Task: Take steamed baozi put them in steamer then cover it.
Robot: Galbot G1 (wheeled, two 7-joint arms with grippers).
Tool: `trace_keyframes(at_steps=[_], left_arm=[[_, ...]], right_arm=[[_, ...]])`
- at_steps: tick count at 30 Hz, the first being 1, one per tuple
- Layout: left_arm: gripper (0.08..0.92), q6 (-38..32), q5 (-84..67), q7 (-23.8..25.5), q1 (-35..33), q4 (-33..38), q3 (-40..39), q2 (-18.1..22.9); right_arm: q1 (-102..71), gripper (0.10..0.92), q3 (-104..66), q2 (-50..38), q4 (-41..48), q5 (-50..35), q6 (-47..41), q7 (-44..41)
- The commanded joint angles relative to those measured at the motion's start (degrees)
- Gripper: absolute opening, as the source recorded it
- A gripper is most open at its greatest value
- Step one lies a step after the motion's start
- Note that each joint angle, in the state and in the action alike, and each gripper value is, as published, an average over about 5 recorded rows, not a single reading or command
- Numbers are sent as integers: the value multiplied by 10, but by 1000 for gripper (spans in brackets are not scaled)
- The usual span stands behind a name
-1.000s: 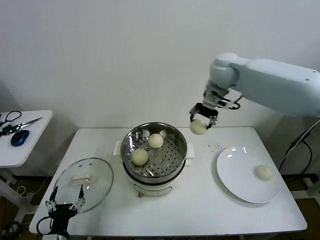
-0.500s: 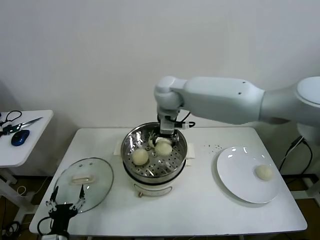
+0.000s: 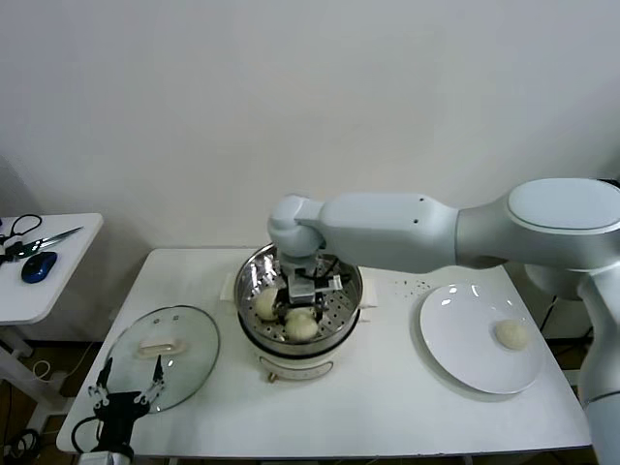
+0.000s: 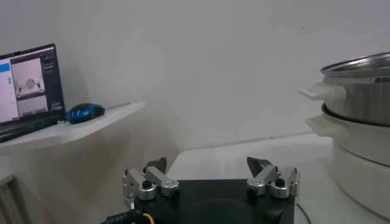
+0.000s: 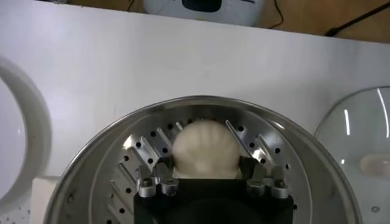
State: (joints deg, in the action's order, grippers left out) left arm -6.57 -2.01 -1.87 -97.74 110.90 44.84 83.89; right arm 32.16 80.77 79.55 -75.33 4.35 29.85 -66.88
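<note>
My right gripper (image 3: 302, 291) is down inside the steamer (image 3: 341, 260) at table centre, arm reaching in from three o'clock. In my right wrist view the fingers (image 5: 253, 165) stand spread on either side of a baozi (image 5: 205, 149) that sits on the perforated tray; whether the pads touch the dough, I cannot tell. From the head I count two buns in the pot, one at nine o'clock (image 3: 266, 303) and one at six o'clock (image 3: 301, 326), just under my wrist; a third may hide behind the arm. One more baozi (image 3: 511, 334) rests on the white plate (image 3: 455, 354) at three o'clock of the steamer. The cover (image 3: 194, 354) lies flat on the table at about eight o'clock of the pot, well apart from it. My left gripper (image 3: 123, 398) is parked low by the table's near left corner, jaws wide apart and holding nothing.
</note>
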Motion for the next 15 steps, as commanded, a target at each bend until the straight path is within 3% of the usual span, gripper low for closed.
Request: trace_keyframes(at_steps=[1, 10, 15], left_arm=[[823, 0, 2, 0, 1, -2, -1, 1], [823, -1, 3, -2, 0, 0, 0, 2], [823, -2, 3, -2, -1, 3, 2, -2]], right_arm=[[-16, 781, -6, 9, 3, 20, 7, 6], [28, 823, -43, -41, 7, 13, 1, 17], [77, 823, -33, -135, -7, -1, -111, 80]])
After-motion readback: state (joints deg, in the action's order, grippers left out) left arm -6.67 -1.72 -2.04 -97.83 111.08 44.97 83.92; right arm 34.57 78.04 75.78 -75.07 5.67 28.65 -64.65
